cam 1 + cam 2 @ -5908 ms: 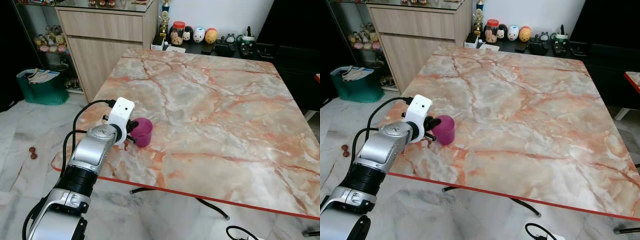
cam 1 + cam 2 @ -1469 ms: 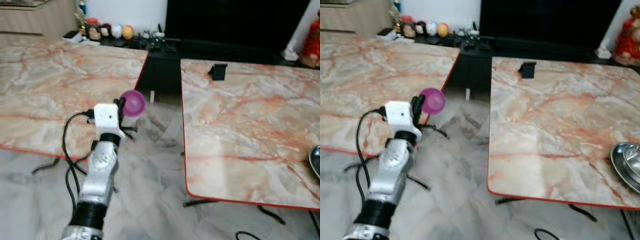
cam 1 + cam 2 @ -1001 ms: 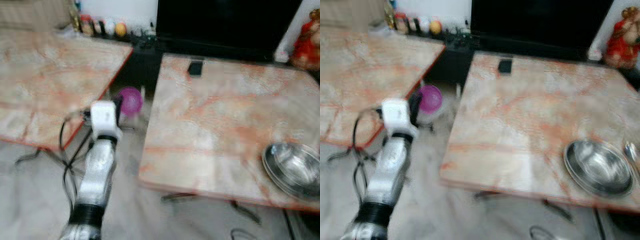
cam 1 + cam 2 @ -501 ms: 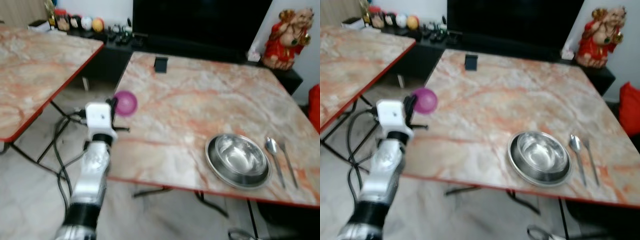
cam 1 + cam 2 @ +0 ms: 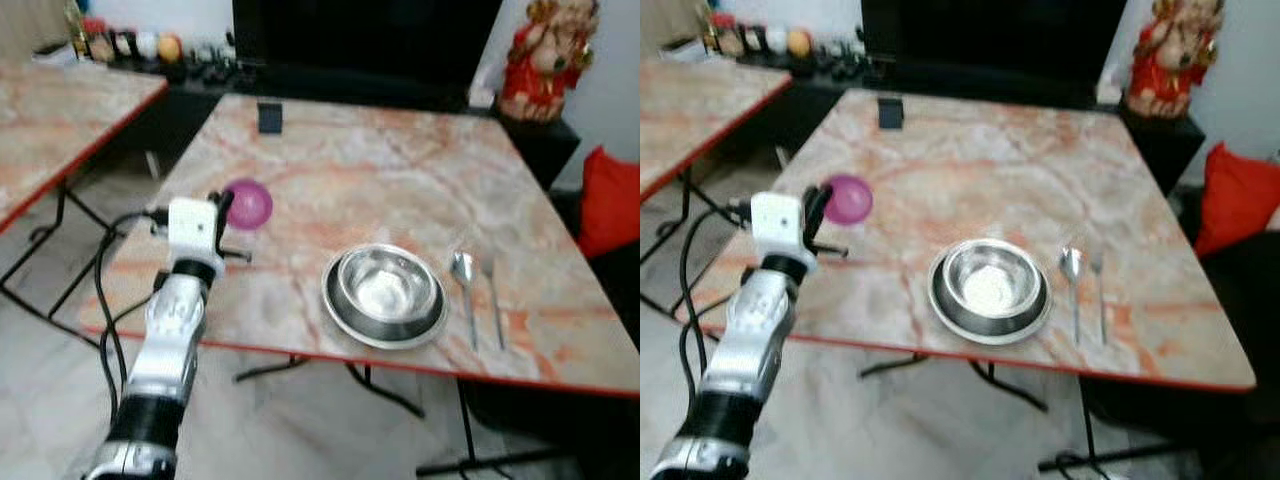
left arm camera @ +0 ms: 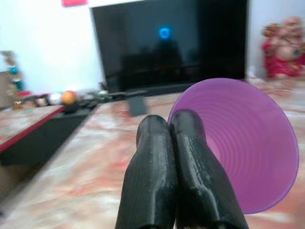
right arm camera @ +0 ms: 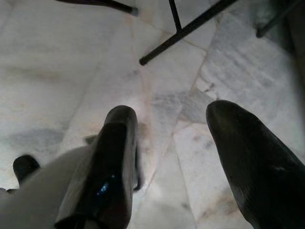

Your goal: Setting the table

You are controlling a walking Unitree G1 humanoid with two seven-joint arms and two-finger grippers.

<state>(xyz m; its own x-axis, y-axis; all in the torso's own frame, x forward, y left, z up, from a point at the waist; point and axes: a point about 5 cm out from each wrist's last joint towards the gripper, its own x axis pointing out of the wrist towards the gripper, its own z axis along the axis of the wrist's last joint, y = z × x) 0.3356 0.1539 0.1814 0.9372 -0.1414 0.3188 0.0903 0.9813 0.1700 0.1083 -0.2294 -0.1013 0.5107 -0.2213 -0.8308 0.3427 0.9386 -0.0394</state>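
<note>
So the left gripper (image 5: pixel 226 206) has its jaws pinched tight on the rim of the purple plastic cup (image 5: pixel 248 204), holding it up in the air over the near-left part of the marble bench (image 5: pixel 400 180), mouth tipped sideways rather than upright. In the left wrist view the two black fingers (image 6: pixel 167 176) are pressed together with the cup wall caught between them. Further right on the bench there's a steel bowl (image 5: pixel 388 286) sitting inside a steel plate (image 5: pixel 343 314), then a spoon (image 5: pixel 464 275) and a fork (image 5: pixel 492 290) lying side by side just beside it. A small black object (image 5: pixel 269 117) sits at the far-left corner. The right gripper (image 7: pixel 183 167) hangs over the marble floor (image 7: pixel 57 76) with its jaws spread wide apart.
</note>
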